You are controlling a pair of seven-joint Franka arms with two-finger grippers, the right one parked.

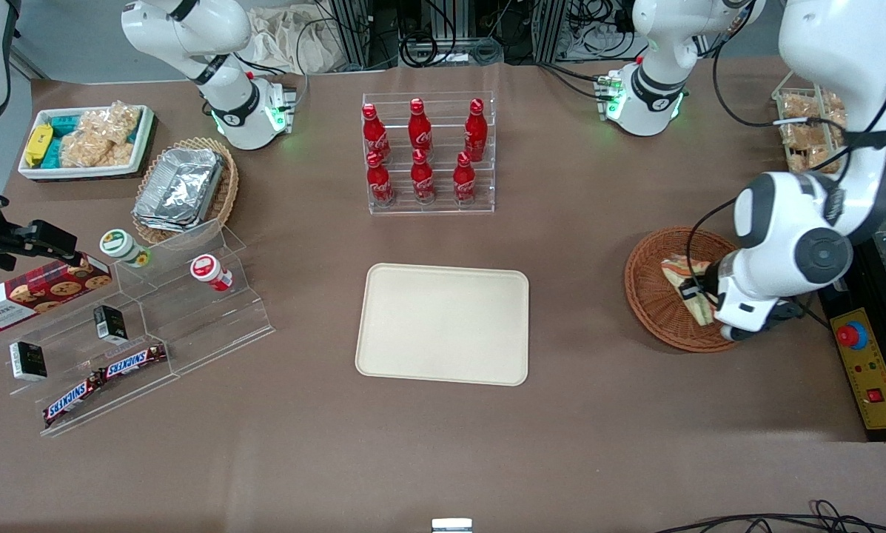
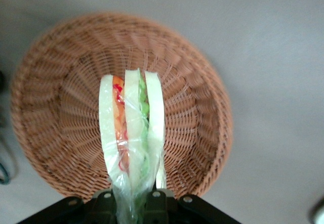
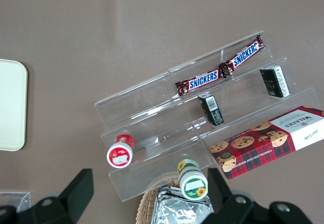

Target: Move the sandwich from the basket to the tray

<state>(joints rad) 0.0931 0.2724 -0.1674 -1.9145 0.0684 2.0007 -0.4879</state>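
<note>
The sandwich point(image 1: 688, 283), a wedge in clear wrap with pale bread and green and orange-red filling, is in my left gripper point(image 1: 698, 297) over the round reddish-brown wicker basket point(image 1: 653, 303). In the left wrist view the gripper point(image 2: 132, 204) is shut on the sandwich's point(image 2: 132, 128) wrapped end, with the basket point(image 2: 50, 82) beneath it. I cannot tell whether the sandwich still touches the basket floor. The cream tray point(image 1: 443, 326) lies flat at the table's middle, toward the parked arm's end from the basket, with nothing on it. Its corner shows in the right wrist view point(image 3: 10, 102).
A clear rack of red cola bottles point(image 1: 428, 152) stands farther from the front camera than the tray. A yellow control box with a red button point(image 1: 853, 337) sits beside the basket at the table edge. A white wire rack of bagged snacks point(image 1: 805, 126) is farther back. A clear stepped shelf point(image 1: 139, 333) stands at the parked arm's end.
</note>
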